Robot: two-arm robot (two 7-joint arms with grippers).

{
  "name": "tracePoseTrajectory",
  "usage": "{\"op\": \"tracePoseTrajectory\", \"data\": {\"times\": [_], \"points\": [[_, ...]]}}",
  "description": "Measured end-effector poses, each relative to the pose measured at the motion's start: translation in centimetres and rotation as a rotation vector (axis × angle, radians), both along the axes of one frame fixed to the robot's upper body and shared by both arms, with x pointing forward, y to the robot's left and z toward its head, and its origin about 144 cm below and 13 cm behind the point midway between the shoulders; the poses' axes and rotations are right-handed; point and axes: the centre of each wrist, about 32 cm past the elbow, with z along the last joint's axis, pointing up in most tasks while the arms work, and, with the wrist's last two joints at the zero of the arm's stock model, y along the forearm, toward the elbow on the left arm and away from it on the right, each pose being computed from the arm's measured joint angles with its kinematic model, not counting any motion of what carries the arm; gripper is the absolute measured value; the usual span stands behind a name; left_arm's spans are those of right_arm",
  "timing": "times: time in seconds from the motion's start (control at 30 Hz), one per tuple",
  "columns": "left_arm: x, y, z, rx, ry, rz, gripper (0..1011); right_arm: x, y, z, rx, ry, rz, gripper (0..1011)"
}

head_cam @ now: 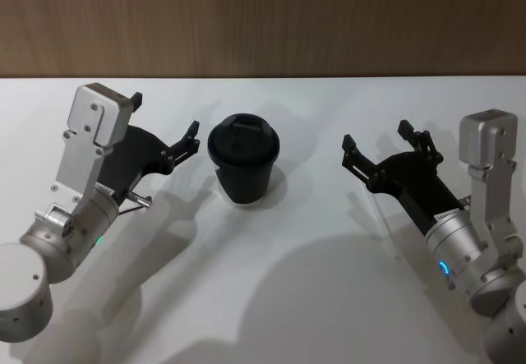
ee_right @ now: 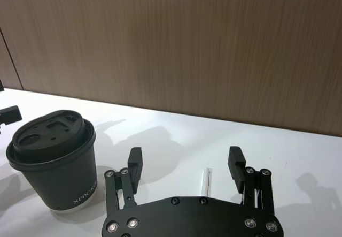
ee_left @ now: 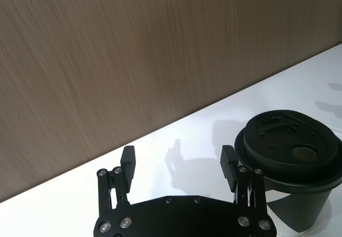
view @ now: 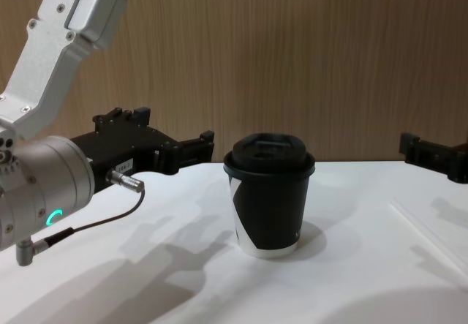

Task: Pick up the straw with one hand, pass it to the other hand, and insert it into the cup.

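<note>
The black lidded cup (head_cam: 243,160) stands upright at the table's middle, with a white angular patch showing on its side in the chest view (view: 269,200). The thin white straw (ee_right: 206,180) lies flat on the table right of the cup, just below my right gripper (head_cam: 376,135). That gripper hovers open with nothing between its fingers (ee_right: 185,159). My left gripper (head_cam: 166,115) hangs open and empty a little left of the cup, pointing toward the back wall (ee_left: 178,159). The cup's lid (ee_left: 288,140) sits off its right finger.
A wooden wall (head_cam: 263,19) runs along the white table's (head_cam: 271,298) far edge. A thin black cable (view: 95,225) loops under the left wrist. Bare tabletop lies in front of the cup and between the arms.
</note>
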Motion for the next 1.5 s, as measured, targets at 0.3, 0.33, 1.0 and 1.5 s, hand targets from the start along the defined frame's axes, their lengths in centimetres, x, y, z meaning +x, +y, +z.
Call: {"op": "tracePoseTrajectory", "data": {"times": [0.3, 0.33, 1.0, 1.5], "points": [[0.0, 0.0, 0.0, 0.000, 0.000, 0.000, 1003, 0.0, 0.0, 0.0, 0.000, 0.000, 0.000, 1001], [0.0, 0.0, 0.0, 0.000, 0.000, 0.000, 1003, 0.0, 0.0, 0.0, 0.000, 0.000, 0.000, 1001], [0.0, 0.0, 0.0, 0.000, 0.000, 0.000, 1003, -0.2, 0.3, 0.1, -0.002, 0.012, -0.008, 1001], [0.0, 0.0, 0.0, 0.000, 0.000, 0.000, 1002, -2.2, 2.3, 0.3, -0.020, 0.108, -0.078, 1001]]}}
